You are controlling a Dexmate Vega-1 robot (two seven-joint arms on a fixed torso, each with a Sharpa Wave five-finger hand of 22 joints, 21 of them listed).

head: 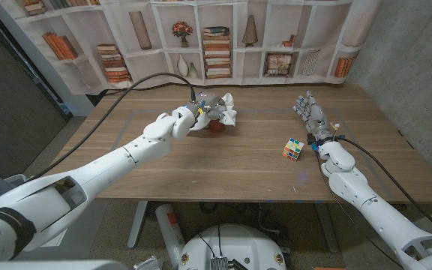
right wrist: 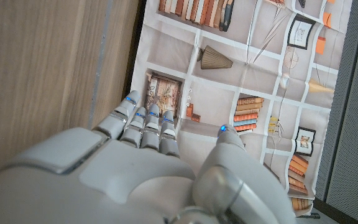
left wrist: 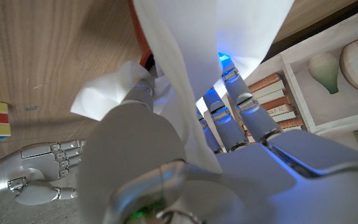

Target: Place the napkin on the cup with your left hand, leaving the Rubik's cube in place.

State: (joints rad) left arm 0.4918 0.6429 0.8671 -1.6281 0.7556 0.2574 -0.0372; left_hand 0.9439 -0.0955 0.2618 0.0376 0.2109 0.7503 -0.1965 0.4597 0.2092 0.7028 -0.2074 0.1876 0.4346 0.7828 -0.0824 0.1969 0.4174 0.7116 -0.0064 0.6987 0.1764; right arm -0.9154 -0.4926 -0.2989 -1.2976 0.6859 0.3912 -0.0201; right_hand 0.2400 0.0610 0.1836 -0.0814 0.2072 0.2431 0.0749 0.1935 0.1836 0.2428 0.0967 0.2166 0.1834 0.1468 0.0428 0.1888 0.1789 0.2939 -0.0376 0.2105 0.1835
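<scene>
- One relation decides your next move — the napkin [head: 225, 111] in your left hand [head: 205, 112] sits directly over the cup [head: 216, 126], upper middle of the head view, with only a sliver of red-brown cup showing beneath the white folds.
- Your left fingers [left wrist: 241, 106] are clamped on the napkin; in the left wrist view the white sheet runs up between thumb and fingers, and an orange-red edge of the cup [left wrist: 143, 46] peeks out behind it.
- Whether the napkin already touches the rim, you cannot tell — hand and cloth hide the gap.
- My read: release more or less straight down; little sideways travel looks needed.
- Your Rubik's cube [head: 294, 148] lies right of centre, well apart from the cup and close to your right hand [head: 310, 116].
- That right hand holds nothing, fingers extended side by side, held above the table at the right — keep it off the cube.
</scene>
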